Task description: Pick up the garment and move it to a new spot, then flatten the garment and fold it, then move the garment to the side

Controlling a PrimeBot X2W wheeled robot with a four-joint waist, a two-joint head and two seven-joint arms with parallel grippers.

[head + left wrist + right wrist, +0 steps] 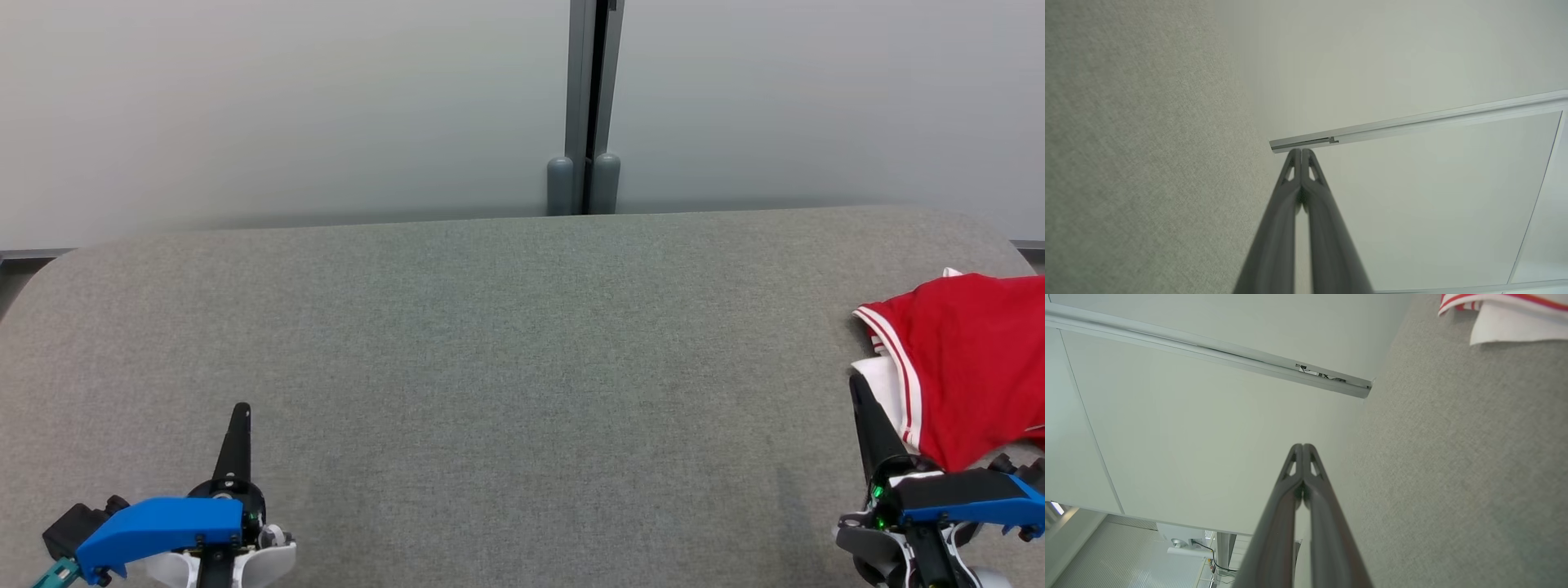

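Observation:
The garment (971,359), red with white stripes and a white inner layer, lies bunched at the far right edge of the grey table (506,359), partly cut off by the head view's border. Its striped white hem (1506,314) shows at the top right of the right wrist view. My right gripper (856,382) is shut, its tip just left of the garment's white edge, holding nothing. My left gripper (242,408) is shut and empty at the lower left, far from the garment. In each wrist view the fingers press together, left (1301,152) and right (1302,446).
Behind the table stands a pale wall panel (286,106) with a grey vertical post (589,106) at the middle. The table's rounded corners lie at the far left and far right. Grey fabric stretches between the two grippers.

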